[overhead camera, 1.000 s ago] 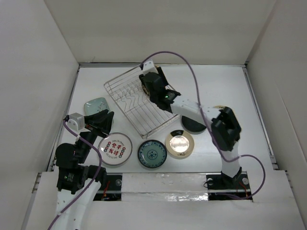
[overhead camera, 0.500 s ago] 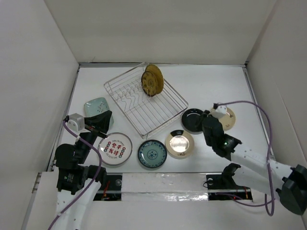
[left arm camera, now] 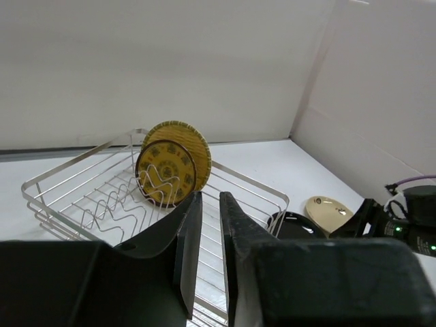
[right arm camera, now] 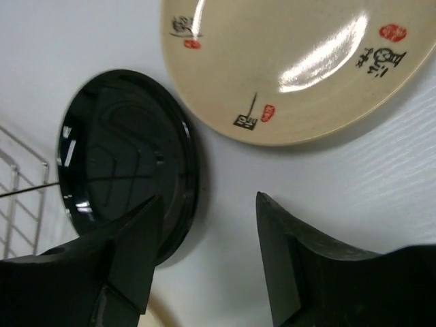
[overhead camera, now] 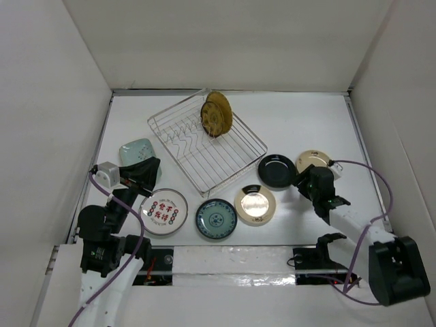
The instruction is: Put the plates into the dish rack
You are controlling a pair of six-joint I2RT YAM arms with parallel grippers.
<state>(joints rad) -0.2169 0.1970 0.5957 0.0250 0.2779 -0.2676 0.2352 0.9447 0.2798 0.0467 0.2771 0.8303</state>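
Observation:
The silver wire dish rack (overhead camera: 231, 160) sits at the back centre. Two plates stand in it: a tan one behind a dark one with gold (overhead camera: 216, 114), also in the left wrist view (left arm camera: 167, 167). On the table lie a black plate (overhead camera: 276, 171), a cream plate with characters (overhead camera: 315, 160), a cream-gold plate (overhead camera: 255, 204), a teal patterned plate (overhead camera: 216, 218), a white plate with red characters (overhead camera: 163, 211) and a pale green dish (overhead camera: 135, 150). My right gripper (right arm camera: 208, 197) is open and empty, low over the table between the black plate (right arm camera: 116, 163) and the cream plate (right arm camera: 293, 61). My left gripper (left arm camera: 210, 196) is shut and empty, held above the front left.
White walls close in the table on the left, back and right. The rack's right corner (right arm camera: 20, 184) lies just left of the black plate. The right arm's cable (overhead camera: 371, 180) loops over the right side of the table.
My right arm has drawn back from the rack, leaving a plate standing there, and swung to the black and cream plates at the right. The left arm has not moved.

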